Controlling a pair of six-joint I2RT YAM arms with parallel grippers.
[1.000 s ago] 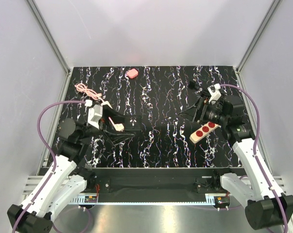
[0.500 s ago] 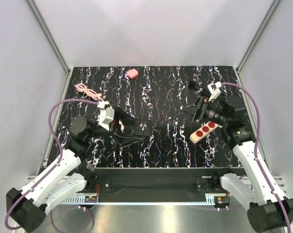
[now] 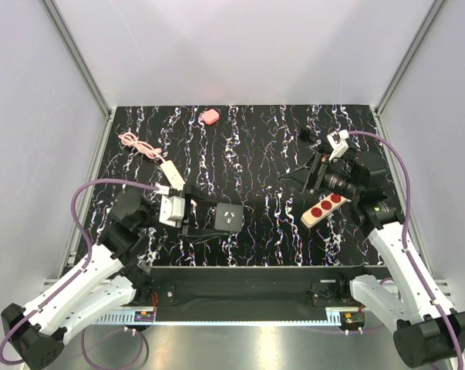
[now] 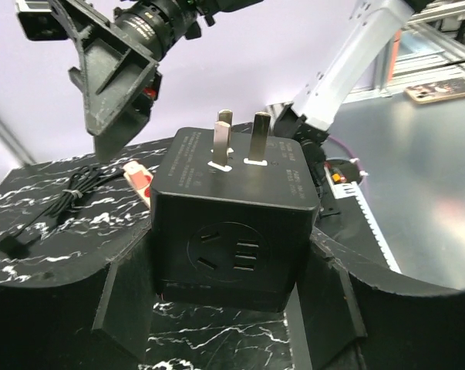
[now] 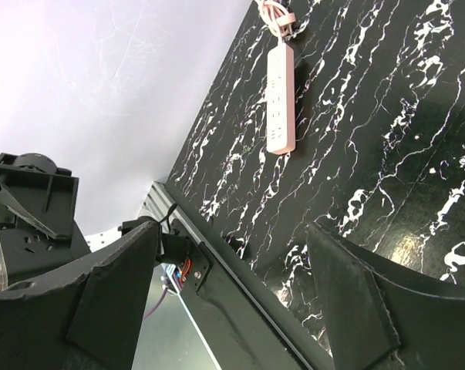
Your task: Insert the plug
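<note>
The plug (image 3: 210, 116), a small pinkish-red rounded piece, lies alone at the table's far edge. My left gripper (image 3: 217, 218) is shut on a black cube adapter (image 3: 229, 217) and holds it high above the near middle of the table. In the left wrist view the adapter (image 4: 236, 223) sits between my fingers (image 4: 128, 304), with its metal prongs (image 4: 240, 139) pointing up. The beige strip with red sockets (image 3: 325, 208) lies at the right, and its end shows in the left wrist view (image 4: 139, 179). My right gripper (image 3: 301, 183) hangs open and empty just left of the strip.
A white power strip (image 3: 170, 171) with a coiled pink cord (image 3: 136, 142) lies at the left, and also shows in the right wrist view (image 5: 280, 96). A small black cable (image 4: 55, 204) lies near the right gripper. The metal frame rail (image 3: 247, 289) runs along the near edge.
My left gripper has swung right and toward the near edge, carrying the black cube adapter and uncovering the white power strip. The right arm has barely moved.
</note>
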